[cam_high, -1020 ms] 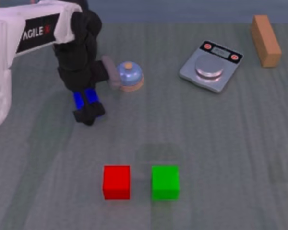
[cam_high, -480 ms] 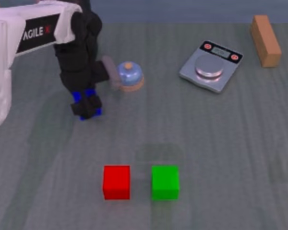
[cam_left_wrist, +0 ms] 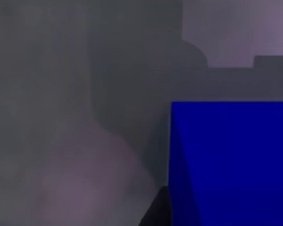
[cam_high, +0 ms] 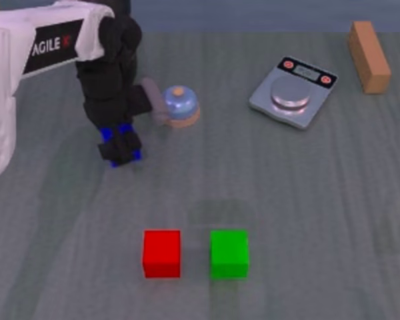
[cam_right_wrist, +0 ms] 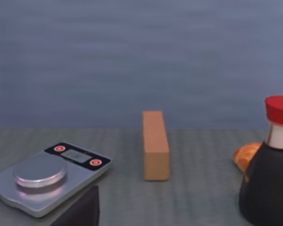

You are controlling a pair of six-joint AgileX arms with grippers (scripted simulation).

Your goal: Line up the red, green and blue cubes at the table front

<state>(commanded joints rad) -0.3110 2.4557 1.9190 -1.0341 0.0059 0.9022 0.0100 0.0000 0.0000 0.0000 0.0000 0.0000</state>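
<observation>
The left end effector (cam_high: 122, 152) hangs over the worktop (cam_high: 307, 200) at about ten o'clock from the centre of the top view, and its dark fingers are closed on the blue cube (cam_high: 120, 137), of which only slivers of deep blue show between and beside them. In the left wrist view the blue cube (cam_left_wrist: 231, 162) fills one corner at very close range, with grey worktop behind it. The red cube (cam_high: 162, 253) sits at roughly seven o'clock near the front edge, and the green cube (cam_high: 229, 253) stands just beside it toward the right, apart by a narrow gap, their front faces about level. Just to the three o'clock side of the left arm's wrist is a blue-domed call bell (cam_high: 180, 105) on a tan base. A silver kitchen scale (cam_high: 293, 91) with two red buttons lies at about one o'clock, and a tan wooden block (cam_high: 369, 56) lies toward two o'clock near the far right corner. The right wrist view shows the scale (cam_right_wrist: 47, 176), the wooden block (cam_right_wrist: 155, 145) and a dark soy sauce bottle (cam_right_wrist: 269, 183) with a red cap beside something orange. The right arm does not show in the top view, and I cannot tell whether its end effector is open or closed.
</observation>
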